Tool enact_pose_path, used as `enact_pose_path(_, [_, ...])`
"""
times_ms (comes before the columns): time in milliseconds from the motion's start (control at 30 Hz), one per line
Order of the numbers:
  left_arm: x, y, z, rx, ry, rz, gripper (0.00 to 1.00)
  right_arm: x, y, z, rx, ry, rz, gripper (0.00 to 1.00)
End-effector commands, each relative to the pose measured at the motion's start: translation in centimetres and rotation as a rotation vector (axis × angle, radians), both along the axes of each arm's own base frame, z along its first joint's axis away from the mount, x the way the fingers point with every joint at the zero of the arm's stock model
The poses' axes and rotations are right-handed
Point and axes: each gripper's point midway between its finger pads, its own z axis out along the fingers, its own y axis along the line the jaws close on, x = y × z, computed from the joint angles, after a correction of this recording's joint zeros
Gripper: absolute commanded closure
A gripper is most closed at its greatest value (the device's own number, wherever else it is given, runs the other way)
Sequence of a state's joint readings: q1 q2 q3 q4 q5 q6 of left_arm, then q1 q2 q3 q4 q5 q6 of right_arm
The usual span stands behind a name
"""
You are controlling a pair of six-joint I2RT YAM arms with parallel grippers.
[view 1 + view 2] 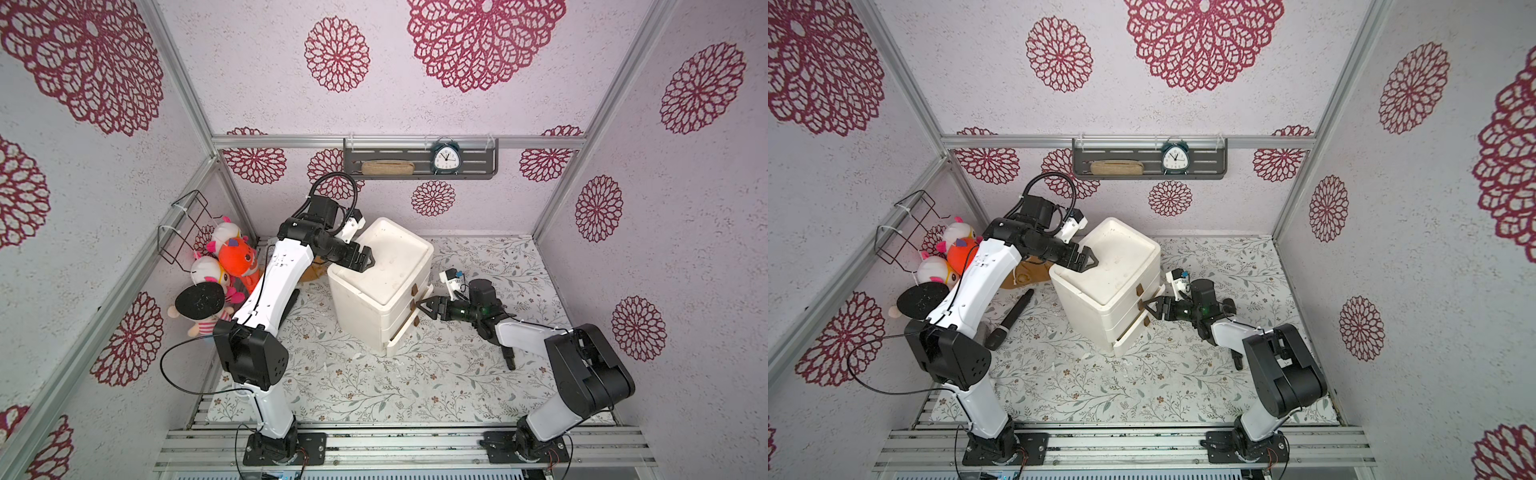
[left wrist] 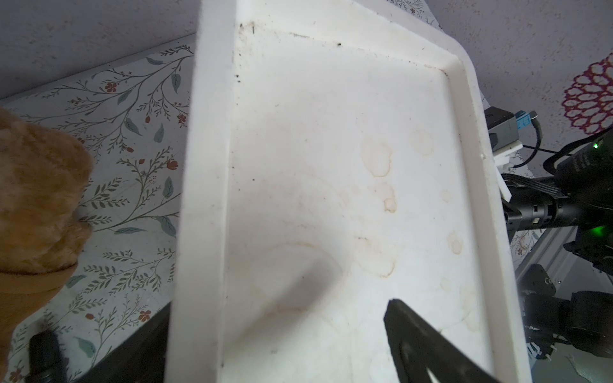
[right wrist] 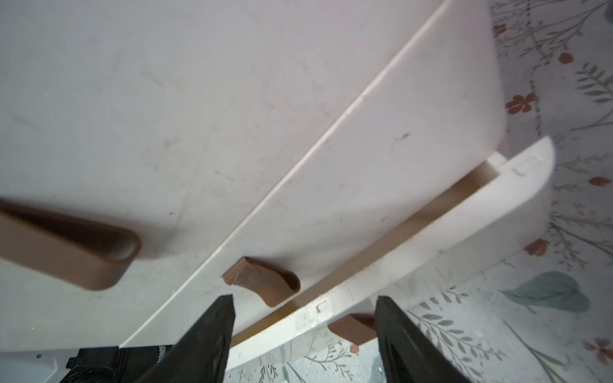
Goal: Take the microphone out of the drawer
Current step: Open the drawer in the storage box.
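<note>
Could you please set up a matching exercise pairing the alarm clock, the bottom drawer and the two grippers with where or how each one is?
1 alarm clock
2 bottom drawer
3 left gripper
4 right gripper

A in front of the brown handles
B on the wall shelf
C above the cabinet top
D slightly open

Pairs: 1-B, 2-D, 3-C, 4-A

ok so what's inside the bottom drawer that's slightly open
Through the gap of the bottom drawer only bare inner wall shows; no object visible. The rest of its inside is covered by the middle drawer above.
</note>
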State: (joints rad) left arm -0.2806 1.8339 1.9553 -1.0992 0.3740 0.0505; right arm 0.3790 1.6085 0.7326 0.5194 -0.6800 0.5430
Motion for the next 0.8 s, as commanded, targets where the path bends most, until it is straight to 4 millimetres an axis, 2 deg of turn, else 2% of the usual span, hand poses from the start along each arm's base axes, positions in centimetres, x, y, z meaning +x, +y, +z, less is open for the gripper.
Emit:
enact_pose_path(0, [-1.1, -1.9, 0.1, -0.045, 0.016, -0.057, 0.03, -0.1, 0.8, 2.0, 0.087, -0.058, 0.061, 0.32])
enact_pose_path(633, [-0.9, -1.9, 0.0, -0.038, 0.016, -0.056, 0.03, -0.7, 2.2, 1.7, 0.249, -0.095, 0.187, 0.34])
enact_pose_path(767, [-1.0, -1.7, 0.0, -0.028, 0.014, -0.055, 0.03, -0.4, 2.6, 1.5, 0.279, -0.084, 0.202, 0.39])
